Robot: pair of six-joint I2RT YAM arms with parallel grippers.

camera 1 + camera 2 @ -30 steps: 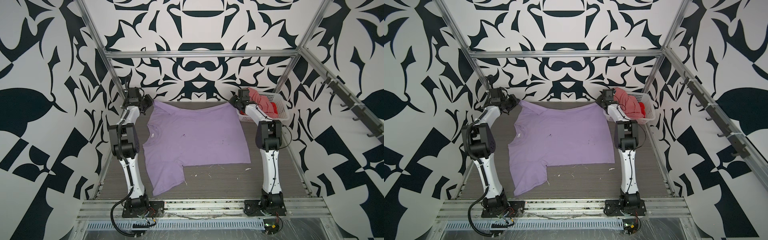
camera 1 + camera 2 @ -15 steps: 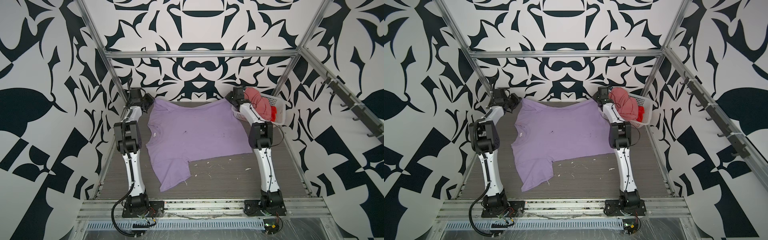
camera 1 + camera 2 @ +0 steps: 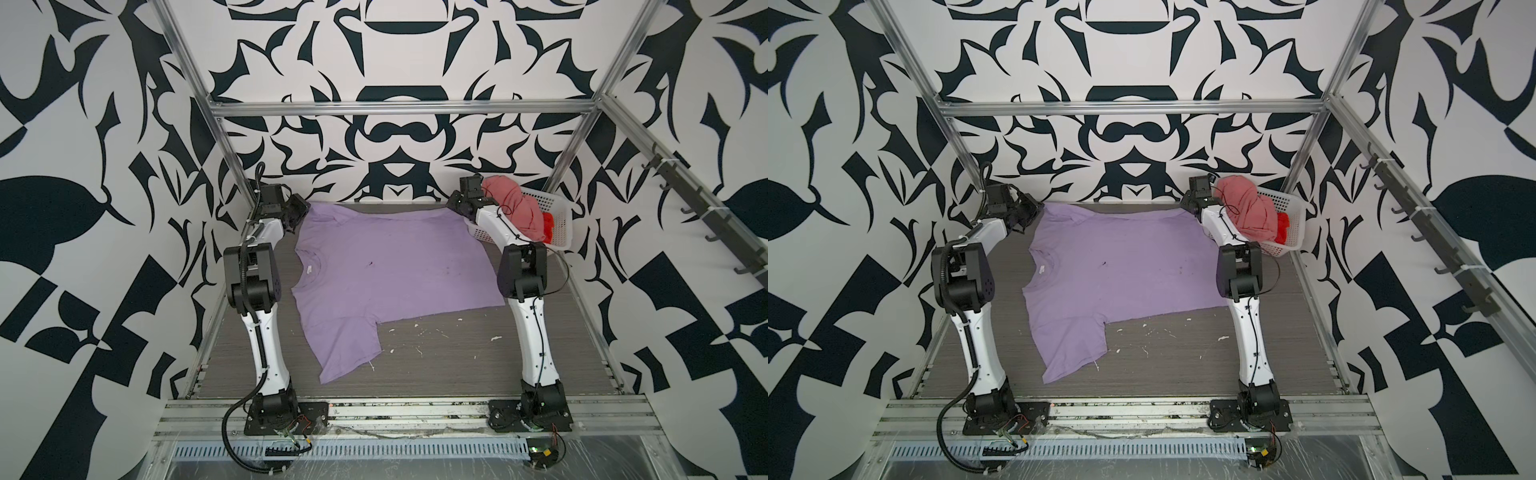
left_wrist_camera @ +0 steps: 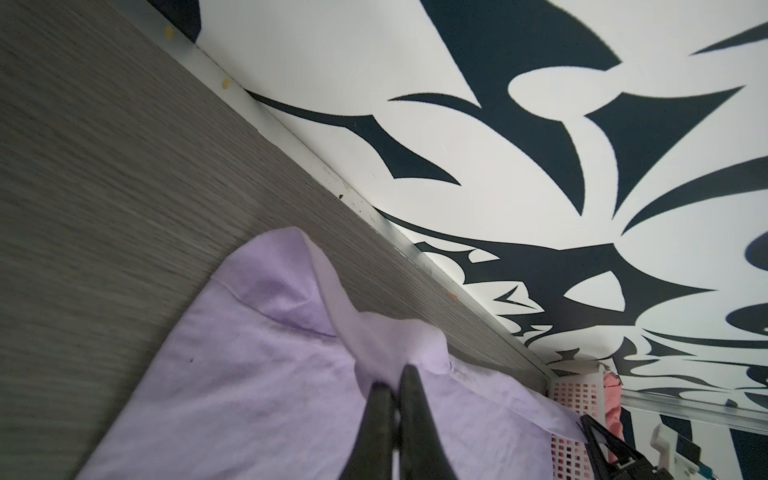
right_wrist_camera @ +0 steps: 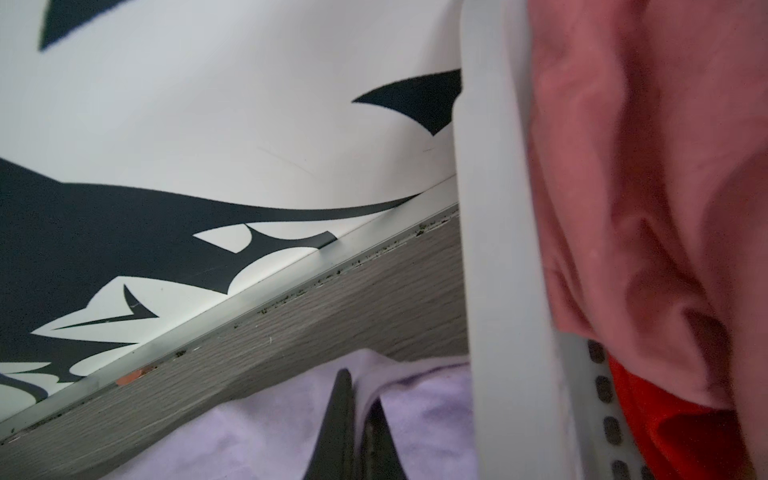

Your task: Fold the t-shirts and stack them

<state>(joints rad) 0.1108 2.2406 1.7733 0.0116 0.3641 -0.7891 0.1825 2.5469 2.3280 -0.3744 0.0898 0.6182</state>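
Toward the upper middle of a top view, left gripper [image 3: 300, 211] and right gripper [image 3: 454, 203] each clamp a corner of the lavender t-shirt [image 3: 386, 270].

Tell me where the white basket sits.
In both top views the white basket sits at the table's far right corner beside the right gripper, holding the salmon-pink shirt and the red shirt.

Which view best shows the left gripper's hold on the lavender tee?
Left wrist view: the left gripper is shut on a raised fold of the lavender tee. Both top views show it small, at the tee's far corner; the right wrist view misses it.
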